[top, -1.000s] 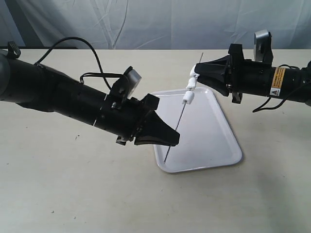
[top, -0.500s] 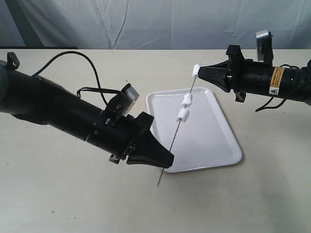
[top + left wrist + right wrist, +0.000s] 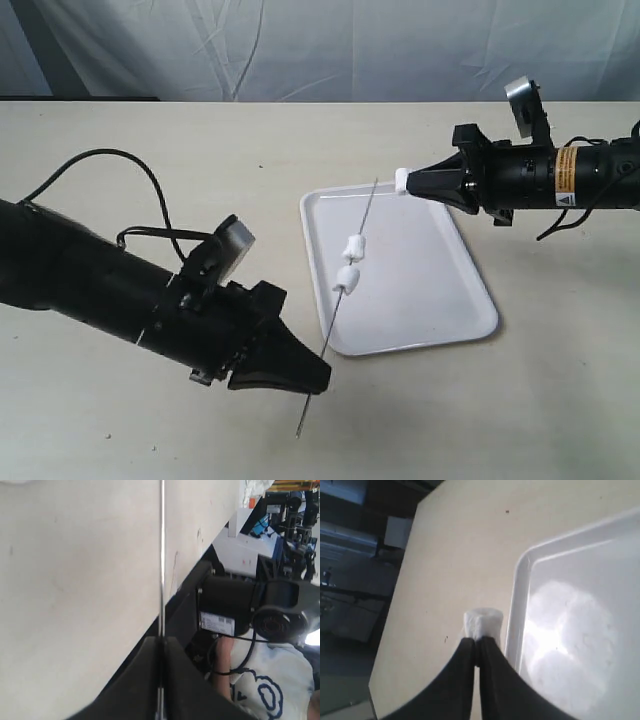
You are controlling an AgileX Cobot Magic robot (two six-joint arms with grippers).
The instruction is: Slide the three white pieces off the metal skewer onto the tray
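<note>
My left gripper (image 3: 322, 379) is shut on the lower part of the metal skewer (image 3: 364, 215), which slants up over the tray (image 3: 430, 275); its bottom end pokes out below the jaws. Two white pieces (image 3: 353, 247) (image 3: 346, 280) sit on the rod above the tray's left half. The third white piece (image 3: 401, 181) is off the rod, pinched at the tip of my right gripper (image 3: 411, 184) above the tray's far edge. The left wrist view shows the skewer (image 3: 161, 555) clamped between the shut jaws of that gripper (image 3: 161, 641). In the right wrist view the piece (image 3: 483, 623) sticks out of the gripper (image 3: 479, 640) beside the tray rim (image 3: 516, 600).
The beige table (image 3: 150, 160) stretches around the tray. A grey cloth backdrop (image 3: 320, 40) hangs behind. A black cable (image 3: 120, 165) loops over my left arm, which lies low across the table's left front.
My left gripper pulled the skewer down and toward the front left. The top piece came off the rod and stayed in my right gripper. The other two went along with the skewer.
</note>
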